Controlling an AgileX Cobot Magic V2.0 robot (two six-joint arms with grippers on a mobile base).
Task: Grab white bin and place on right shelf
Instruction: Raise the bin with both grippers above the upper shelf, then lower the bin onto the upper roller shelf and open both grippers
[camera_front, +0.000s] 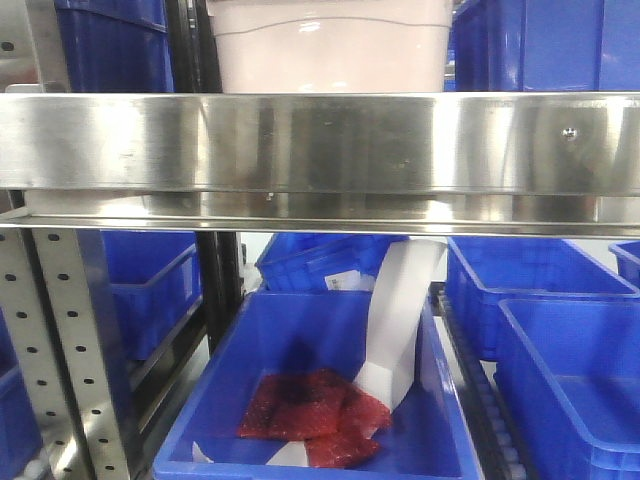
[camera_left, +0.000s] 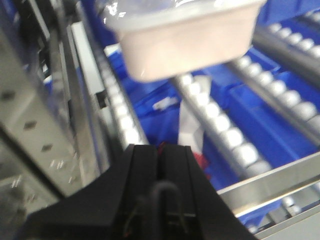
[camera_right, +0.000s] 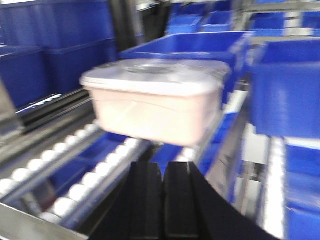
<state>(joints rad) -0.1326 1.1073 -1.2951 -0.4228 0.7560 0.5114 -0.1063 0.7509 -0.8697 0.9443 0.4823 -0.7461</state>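
— What did you see nearest?

— Both grippers, the left gripper (camera_left: 159, 165) and the right gripper (camera_right: 163, 187), had their fingers pressed together, holding nothing.

— And the white bin (camera_right: 155, 102)?

— It sat beyond them on the roller rails (camera_right: 75, 170) of the shelf (camera_front: 320, 140), lid up, level, its long side running across the rack. It touched neither gripper. Blue crates (camera_right: 200, 45) stood behind it.

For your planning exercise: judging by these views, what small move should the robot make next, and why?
Probably open both claws and advance them toward the white bin. The left claw and right claw are both shut and apart from the bin, which sits on the roller rails ahead.
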